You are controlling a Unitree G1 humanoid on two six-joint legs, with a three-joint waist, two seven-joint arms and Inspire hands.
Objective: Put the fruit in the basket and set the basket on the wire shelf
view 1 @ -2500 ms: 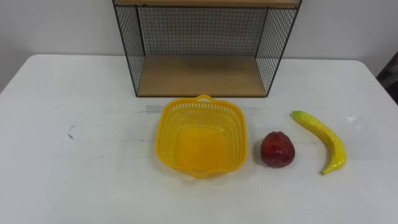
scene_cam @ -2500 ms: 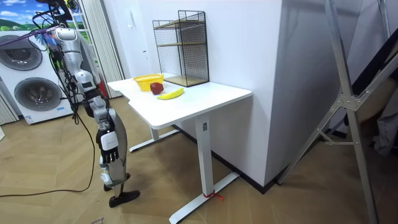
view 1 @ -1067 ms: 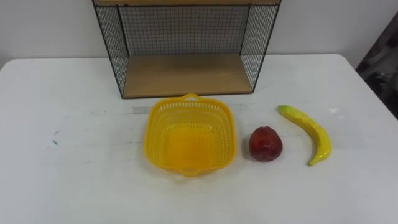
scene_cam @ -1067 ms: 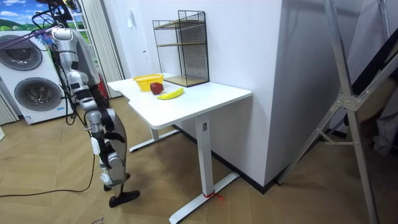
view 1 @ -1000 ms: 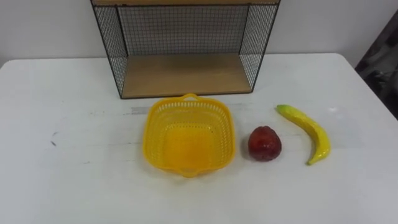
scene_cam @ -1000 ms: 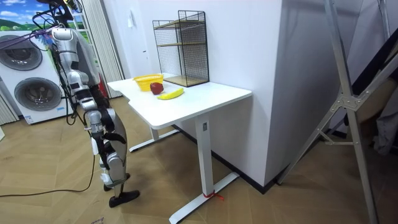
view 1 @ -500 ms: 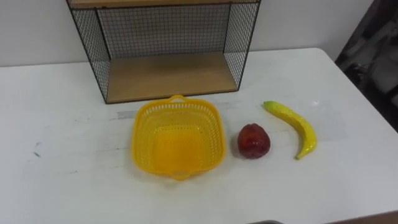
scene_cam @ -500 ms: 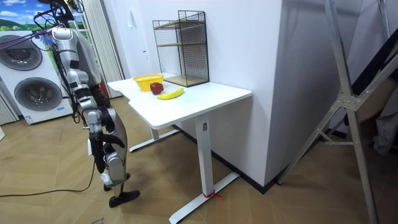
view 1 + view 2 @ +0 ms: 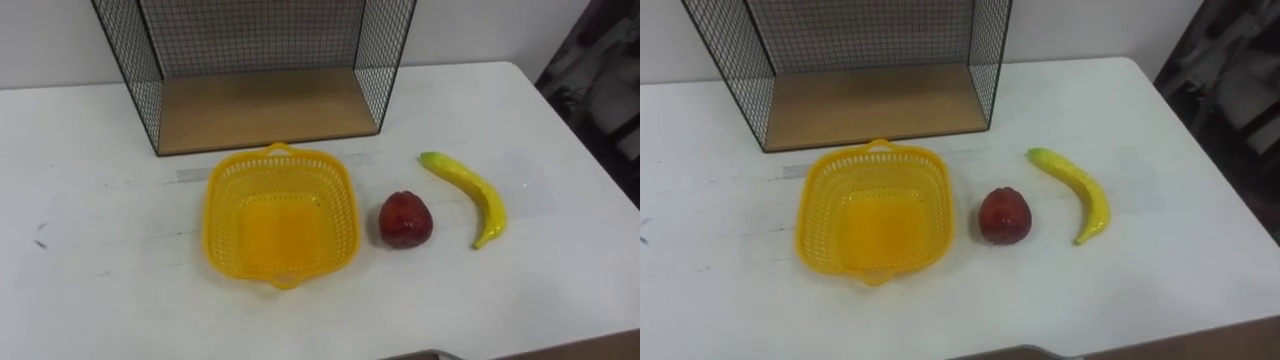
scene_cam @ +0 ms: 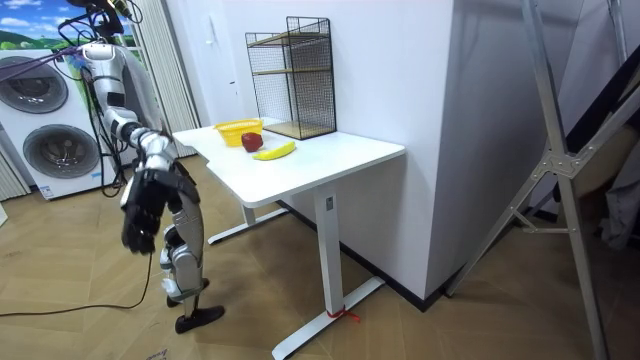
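Note:
An empty yellow basket (image 9: 350, 215) sits on the white table (image 9: 90, 290), just in front of the black wire shelf (image 9: 260, 105) with its wooden bottom board. Right of the basket lies a red fruit (image 9: 405, 220), a small gap between them. Farther right is a curved banana (image 9: 470, 190). In the room view I stand at the table's near-left edge, facing the basket (image 10: 238, 128) and the shelf (image 10: 292, 75). My right hand (image 10: 138, 212) hangs in the air at hip height, away from the table and blurred.
The table's right edge (image 9: 590, 190) runs a clear gap to the right of the banana. Two washing machines (image 10: 50, 150) stand behind me at the room view's left. A white wall (image 10: 400, 70) backs the table, and a metal frame (image 10: 560, 160) leans at the room view's right.
My right arm has swung up from beside my leg toward the room view's left. The eye view has shifted, so the basket and fruit now show further left.

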